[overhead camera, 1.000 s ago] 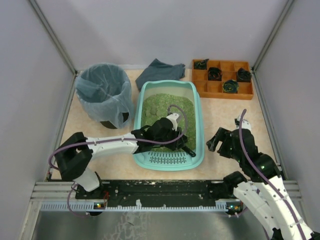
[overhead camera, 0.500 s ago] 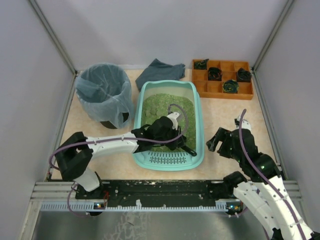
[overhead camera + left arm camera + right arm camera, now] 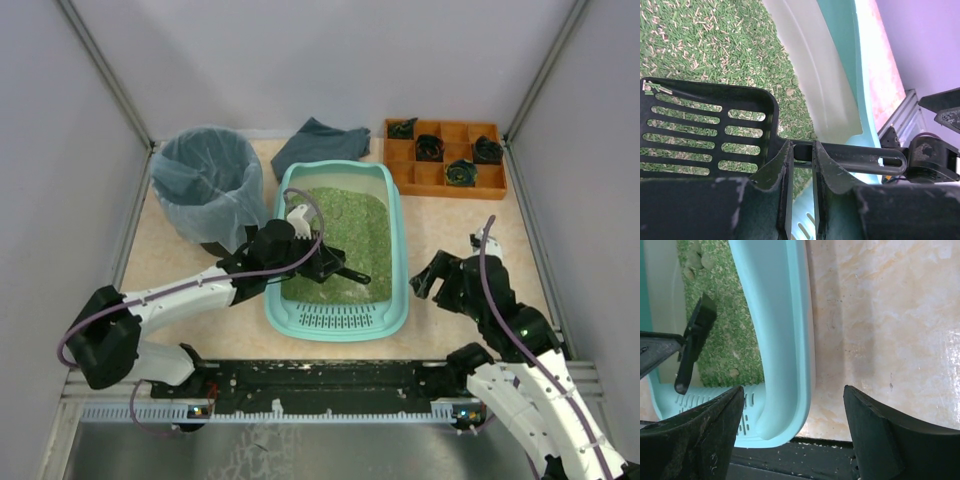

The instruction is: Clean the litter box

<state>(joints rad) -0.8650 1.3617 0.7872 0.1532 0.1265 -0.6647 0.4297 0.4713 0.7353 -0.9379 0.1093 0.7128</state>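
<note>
The litter box (image 3: 337, 318) sits mid-surface with pale clumps (image 3: 692, 262) in its litter, the left gripper (image 3: 801, 150) clamps an apparently empty black scoop (image 3: 710, 130) by its handle, and the right gripper (image 3: 792, 390) has its fingers spread and idle, so cleaning looks barely begun.

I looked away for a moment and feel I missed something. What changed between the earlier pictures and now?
The left arm swung back toward its own left, nearer the bin. It drew the black scoop from the grille end toward the middle of the litter box. Its fingers stay clamped on the handle. The right arm, cloth and orange tray stayed put.
</note>
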